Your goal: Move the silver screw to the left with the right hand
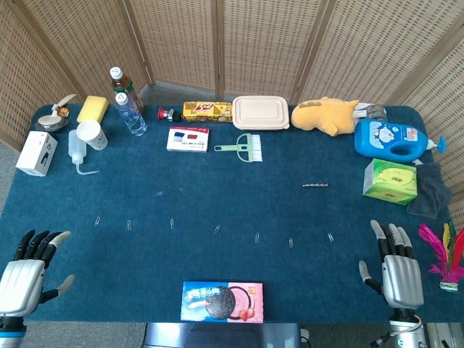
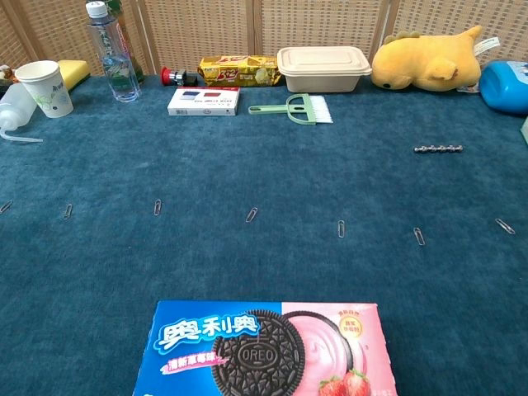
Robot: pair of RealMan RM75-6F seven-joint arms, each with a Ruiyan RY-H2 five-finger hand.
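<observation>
— while both arms sit low at the near edge, where's the silver screw (image 1: pixel 315 185)?

— lying flat on the blue table (image 1: pixel 217 203), right of middle, well apart from either arm. the green tissue box (image 1: pixel 390 181) is off to its right, and the blue detergent bottle (image 1: pixel 391 140) sits beyond that box. from the chest view the silver screw (image 2: pixel 438 149) lies crosswise, with nothing touching it.

— and the right robot hand (image 1: pixel 397 270)?

— near the front right corner, fingers straight and apart, holding nothing. the pink feather toy (image 1: pixel 444 255) is just beside it.

— the left robot hand (image 1: pixel 29 272)?

— front left corner, fingers spread too, nothing in it. the chest view shows neither one.

— what's between them and the screw?

— a row of paper clips (image 1: pixel 257 237) strung across the cloth, and an oreo box (image 1: pixel 222 301) at the near edge, in the middle.

— and at the back?

— a yellow plush toy (image 1: pixel 330 115), a beige lunch box (image 1: pixel 260 112), a green brush (image 1: pixel 243 147), a water bottle (image 1: pixel 131 113) and a paper cup (image 1: pixel 91 134).
</observation>
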